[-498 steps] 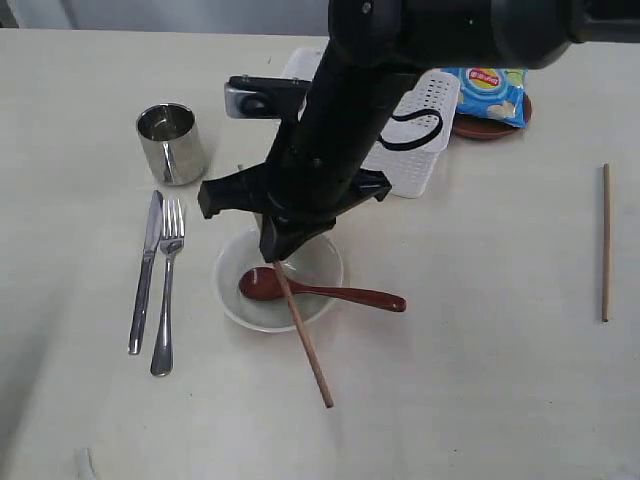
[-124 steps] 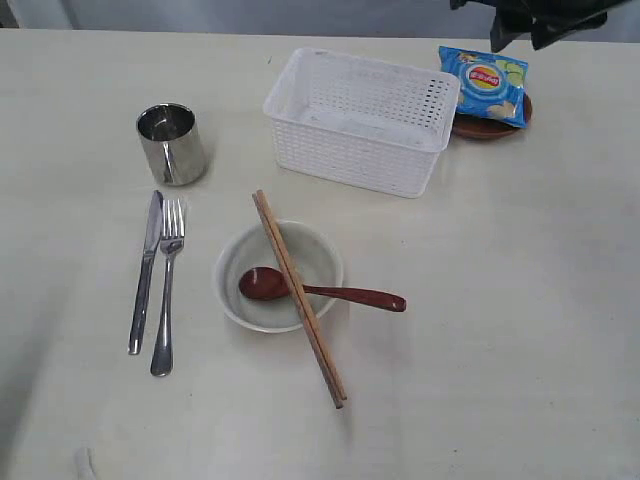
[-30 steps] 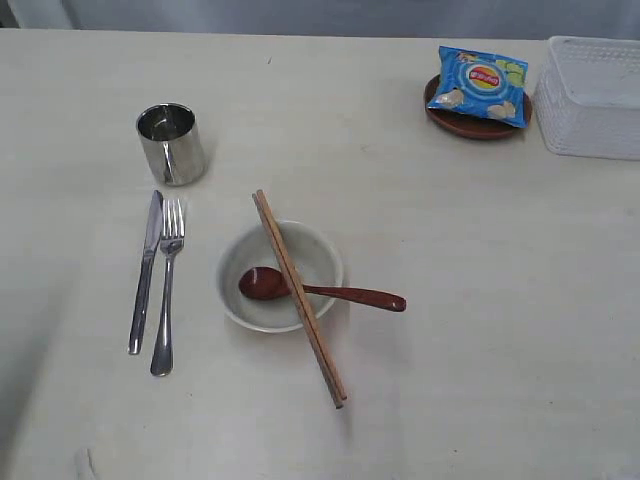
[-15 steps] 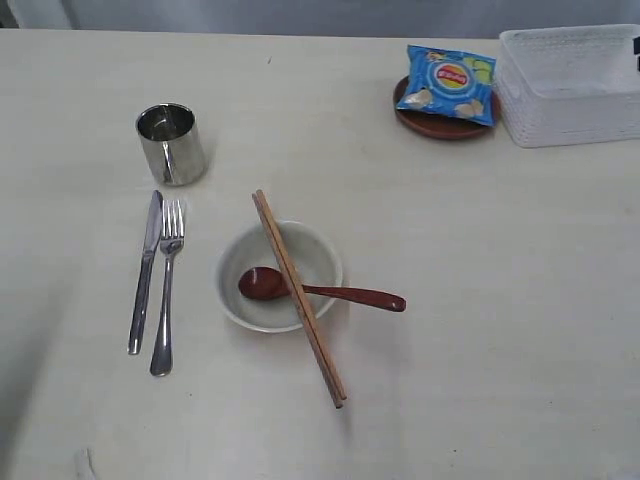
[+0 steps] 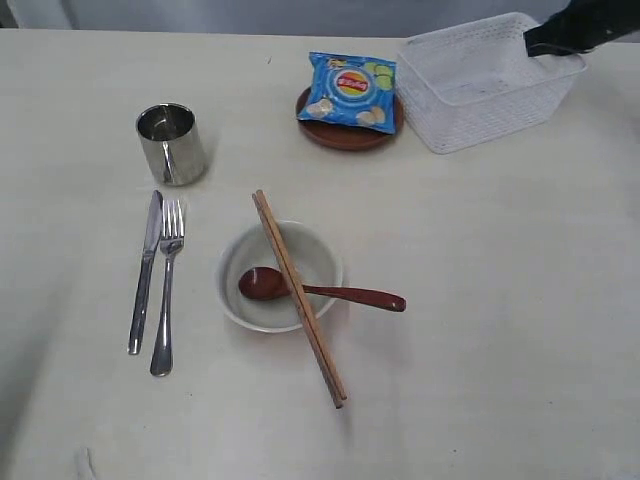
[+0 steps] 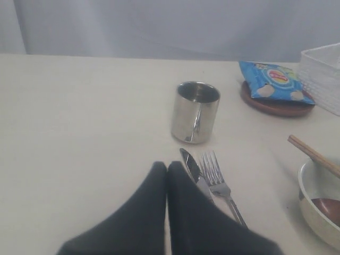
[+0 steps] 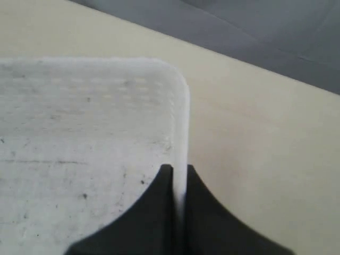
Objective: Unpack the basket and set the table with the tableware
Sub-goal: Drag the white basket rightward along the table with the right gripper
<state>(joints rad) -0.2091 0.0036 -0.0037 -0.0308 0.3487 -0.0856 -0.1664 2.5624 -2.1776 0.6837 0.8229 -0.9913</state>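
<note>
Open tabletop lies along the near edge and right edge of the pale cream table. The white plastic lattice basket sits by the far right corner, skewed, long axis roughly along the far edge; the black right gripper is clenched on its rim. Just beside it, toward the left edge, a blue chip bag lies on a dark-brown round plate. The left gripper, pressed shut and empty, hangs near the steel knife, fork and cup.
</note>
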